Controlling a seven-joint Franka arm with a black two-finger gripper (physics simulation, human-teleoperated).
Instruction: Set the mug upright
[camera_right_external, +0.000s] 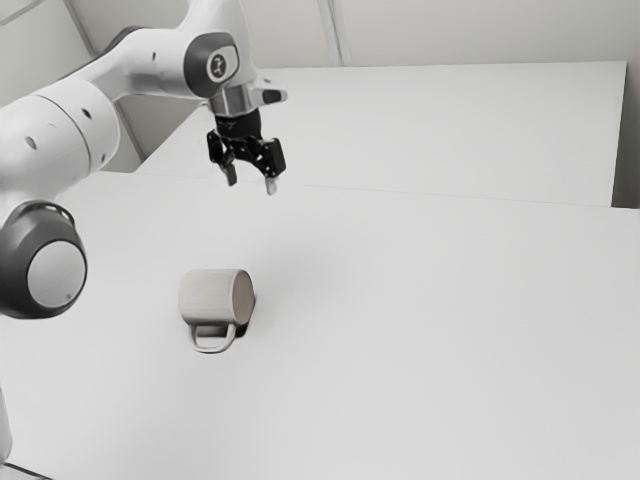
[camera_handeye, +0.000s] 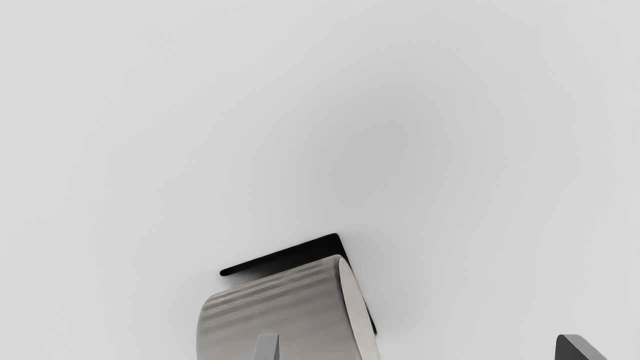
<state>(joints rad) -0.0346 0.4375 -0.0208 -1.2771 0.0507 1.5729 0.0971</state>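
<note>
Exterior view: mug (camera_right_external: 215, 297) on its side on desk (camera_right_external: 450, 350), mouth facing the exterior view's right, handle (camera_right_external: 212, 349) toward camera.
End effector (camera_right_external: 251, 183): wide, empty, above desk, well apart from mug.
Grasp tip: likely best to straddle the body, avoiding handle.
Turn tip: lift slightly, rotate mouth up, seat base flat before release.

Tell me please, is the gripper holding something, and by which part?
Nothing is held: the gripper is open above the table, apart from the mug.
</note>
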